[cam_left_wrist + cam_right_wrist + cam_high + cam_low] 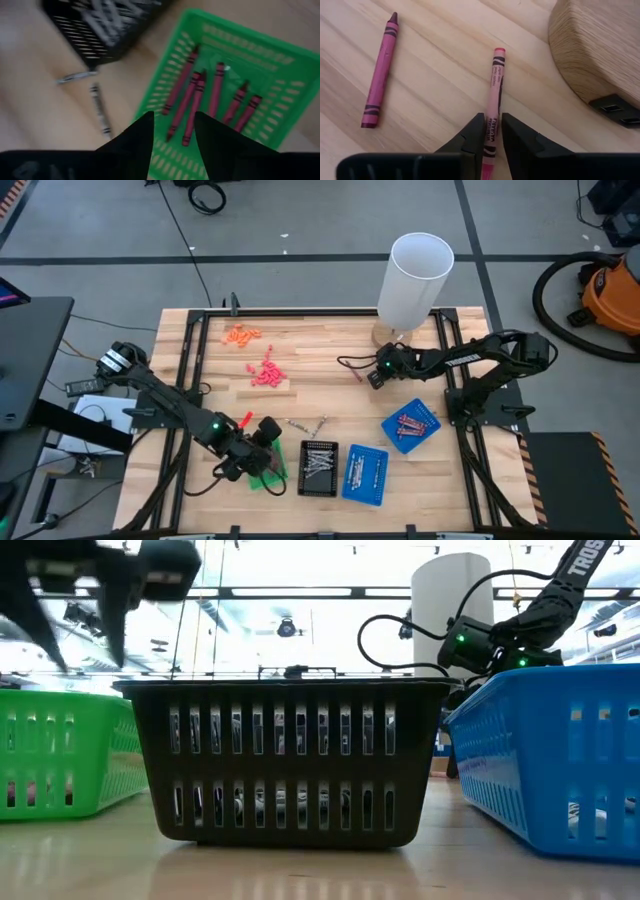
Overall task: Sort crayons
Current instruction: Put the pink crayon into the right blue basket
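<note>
My left gripper [172, 132] hovers open over the green tray [280, 65], nothing between its fingers. Several dark red crayons [192, 100] lie flat in that tray. Right of the middle of the table, beside the white cylinder's wooden base [595, 45], my right gripper [492, 137] points down at the table. Its fingers stand close on either side of a pink-red crayon [495, 85] that lies flat on the wood. Another dark pink crayon [380, 75] lies on the table beside it. My right gripper comes slanting down from above, its fingers along either side of the crayon's near end [491, 125], in line with its length. A thin dark gap shows on one side; whether the fingers touch it I cannot tell. The crayon lies flat on the table.
A black tray [319, 468] holds grey crayons, and two grey crayons [100, 110] lie loose beside it. Two blue trays [365, 475] [410, 425] stand to its right. Orange bits [242, 333] and coral-pink bits [267, 375] lie at the far left. The white cylinder [415, 280] stands at the far edge.
</note>
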Controlling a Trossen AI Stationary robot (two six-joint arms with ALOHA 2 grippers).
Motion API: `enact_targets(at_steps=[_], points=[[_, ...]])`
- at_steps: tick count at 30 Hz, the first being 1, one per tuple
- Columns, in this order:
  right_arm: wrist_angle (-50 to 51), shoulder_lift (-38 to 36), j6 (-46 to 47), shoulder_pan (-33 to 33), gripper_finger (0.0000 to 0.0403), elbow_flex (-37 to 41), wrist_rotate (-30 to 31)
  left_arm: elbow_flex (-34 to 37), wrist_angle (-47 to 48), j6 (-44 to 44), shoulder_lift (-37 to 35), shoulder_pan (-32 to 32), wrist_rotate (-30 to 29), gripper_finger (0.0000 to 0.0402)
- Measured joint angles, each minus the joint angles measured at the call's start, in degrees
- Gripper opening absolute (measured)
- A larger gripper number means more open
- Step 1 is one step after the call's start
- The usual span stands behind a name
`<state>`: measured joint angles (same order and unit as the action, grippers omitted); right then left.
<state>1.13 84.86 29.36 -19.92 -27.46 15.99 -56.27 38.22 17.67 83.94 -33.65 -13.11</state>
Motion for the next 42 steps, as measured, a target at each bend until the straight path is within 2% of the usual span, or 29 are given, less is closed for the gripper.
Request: enact_targets(at_steps=[3,8,15,24,30,36,42], points=[[-0.05,0.04,-0.07,0.0,0.0056,0.0,-0.09,-2.8,2.5,-1.05,0.0,-0.02,-2.3,0.0151],[0.15,0.02,-0.94,0.0,0.0027,0.0,-0.43,-5.06,3.03,-1.5,-0.03,-0.47,-2.93,0.0145],[1.2,-0.89,-2.08,0.64,0.0028,-0.95,-1.19,-4.0,2.56,-1.5,-0.04,-0.57,-4.27,0.0144],[4.43,-5.8,-2.58,4.91,0.0029,-3.11,-7.16,0.54,-6.76,2.99,-0.02,-0.57,-6.32,0.0144],[5.96,-11.47,-2.56,9.37,0.0029,-3.19,-15.52,2.06,-11.71,4.98,-0.05,-0.02,-6.28,0.0144],[14.92,-21.31,-3.64,15.58,0.0029,-3.32,-18.79,5.19,-17.7,10.05,-0.09,0.15,-6.18,0.0144],[32.08,-28.57,3.75,22.11,0.0029,-6.62,-15.77,5.24,-18.12,13.03,-1.73,0.99,-6.11,0.0144]])
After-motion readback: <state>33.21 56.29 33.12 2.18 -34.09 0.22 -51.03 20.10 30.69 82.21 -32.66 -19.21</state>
